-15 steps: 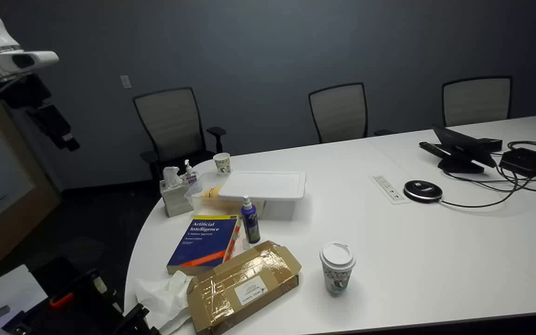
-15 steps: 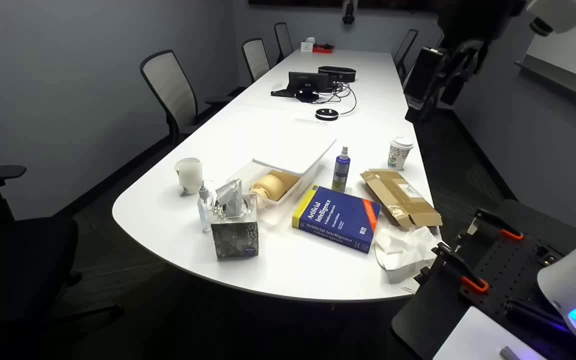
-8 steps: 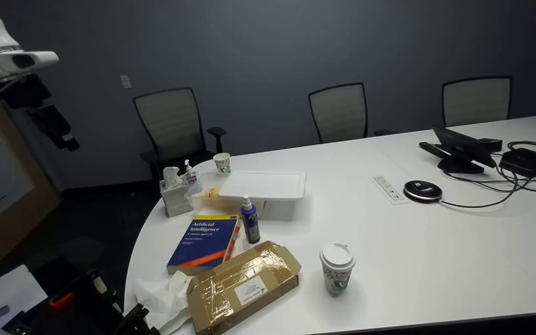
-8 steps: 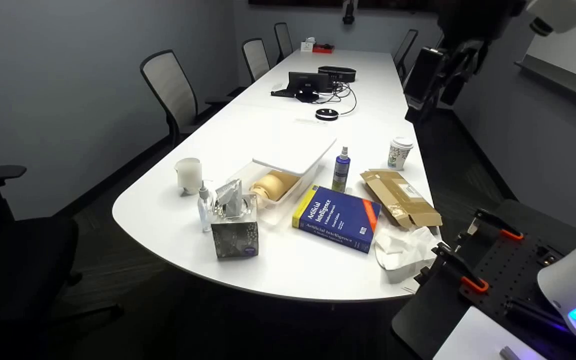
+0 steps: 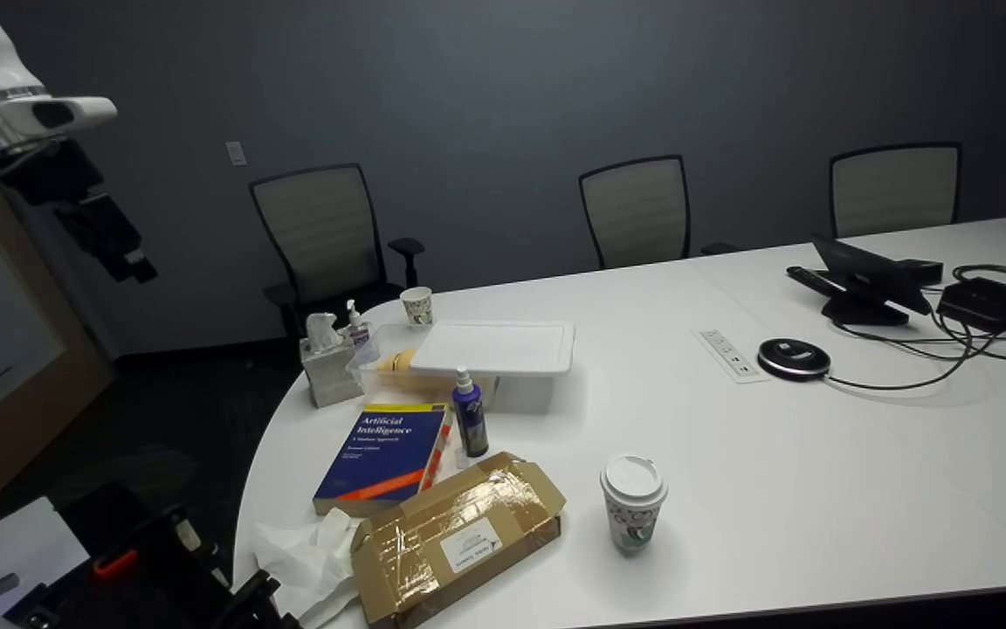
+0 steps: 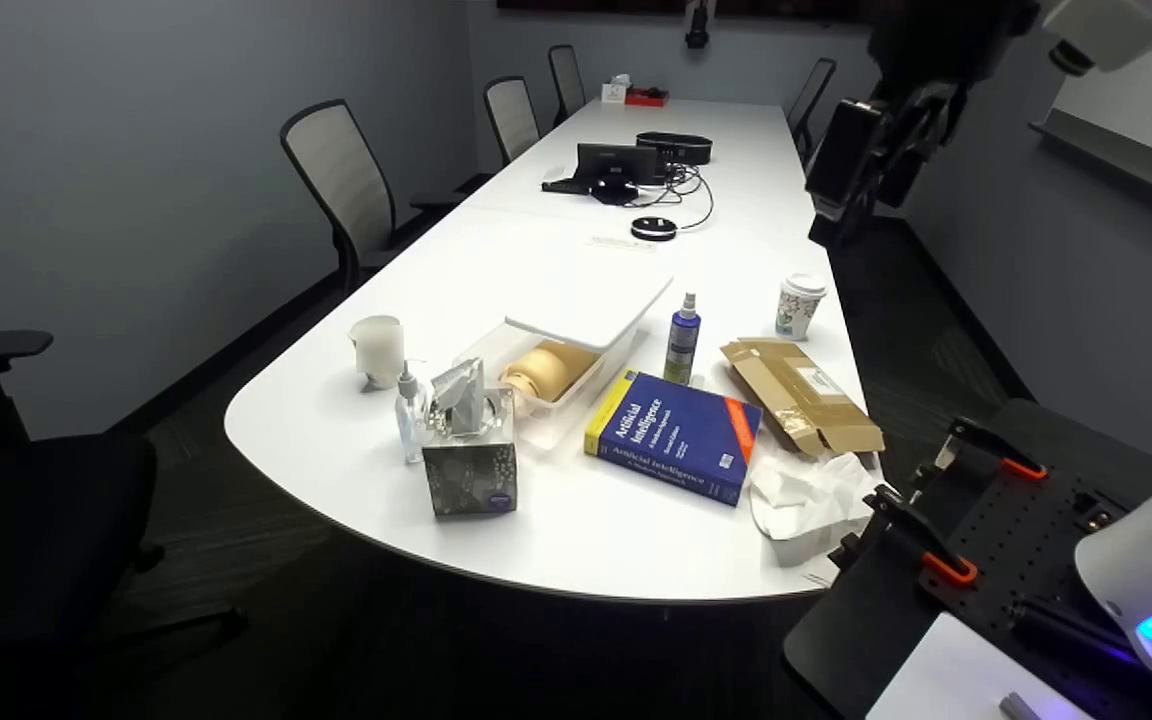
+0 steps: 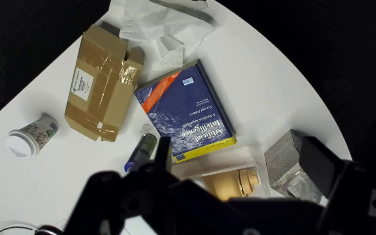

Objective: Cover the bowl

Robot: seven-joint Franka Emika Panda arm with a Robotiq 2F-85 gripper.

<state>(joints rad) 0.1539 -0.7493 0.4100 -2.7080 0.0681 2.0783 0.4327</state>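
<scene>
No plain bowl shows. A clear plastic container [image 5: 433,389] sits on the table with a tan bottle [image 5: 396,361] inside; both also show in an exterior view, the container [image 6: 581,400] and the bottle [image 6: 541,370]. A flat white lid [image 5: 494,347] lies across part of the container, shifted to one side and overhanging; it also shows in an exterior view [image 6: 591,308]. In the wrist view, the container [image 7: 207,160] and bottle [image 7: 227,184] are partly hidden by my gripper [image 7: 237,145]. My gripper is open, empty and high above the table, apart from everything; it also shows in an exterior view [image 6: 864,208].
A blue book [image 5: 385,454], purple spray bottle [image 5: 470,419], tissue box [image 5: 331,371], sanitizer bottle [image 6: 409,420] and paper cup [image 5: 417,306] stand around the container. A cardboard box [image 5: 459,542], crumpled paper [image 5: 306,559] and lidded cup [image 5: 632,507] lie nearer the table's edge.
The arm and open gripper have shifted very slightly, to the right in one exterior view and to the left in the other exterior view. The objects on the table have not moved.
</scene>
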